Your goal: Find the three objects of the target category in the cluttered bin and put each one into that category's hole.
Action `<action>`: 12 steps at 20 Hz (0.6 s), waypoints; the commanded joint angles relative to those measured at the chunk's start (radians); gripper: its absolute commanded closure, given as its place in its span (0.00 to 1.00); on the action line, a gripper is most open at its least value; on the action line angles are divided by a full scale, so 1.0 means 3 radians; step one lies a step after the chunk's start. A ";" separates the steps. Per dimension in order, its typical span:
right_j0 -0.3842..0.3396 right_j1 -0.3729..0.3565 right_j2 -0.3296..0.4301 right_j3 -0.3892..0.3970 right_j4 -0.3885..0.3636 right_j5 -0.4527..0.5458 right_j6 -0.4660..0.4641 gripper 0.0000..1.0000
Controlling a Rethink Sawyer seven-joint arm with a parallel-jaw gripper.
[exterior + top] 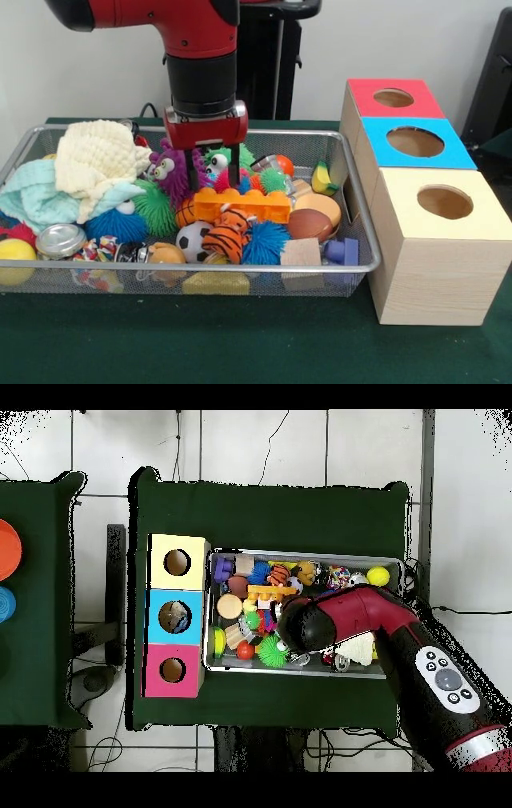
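My gripper [213,178] hangs open inside the wire mesh bin [364,240], its two black fingers [193,172] reaching into the pile. A small green toy with white eyes [218,160] sits behind the fingers. Just below the tips lies an orange toy brick [244,206], and a purple furry toy [170,170] is to the left. Three boxes stand to the right of the bin, with a red-topped hole [393,98], a blue-topped hole [414,142] and a yellow-topped hole [445,202]. In the overhead view the arm's wrist [303,624] hides the gripper.
The bin also holds green [154,208] and blue [266,242] spiky balls, a tiger-striped toy [225,232], a soccer ball [192,238], a brown football [310,224], a wooden block [302,254], a cream cloth [96,160] and a metal tin [59,239]. Something lies inside the blue box's hole [175,616].
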 commanded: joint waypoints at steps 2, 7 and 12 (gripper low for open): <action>0.0078 0.0124 -0.0074 0.0026 -0.0211 -0.0459 -0.0120 0.00; 0.0017 0.0401 -0.0141 0.0147 -0.0065 -0.0695 0.0099 0.00; 0.0075 0.0393 -0.0265 0.0209 -0.0032 -0.0933 0.0287 0.00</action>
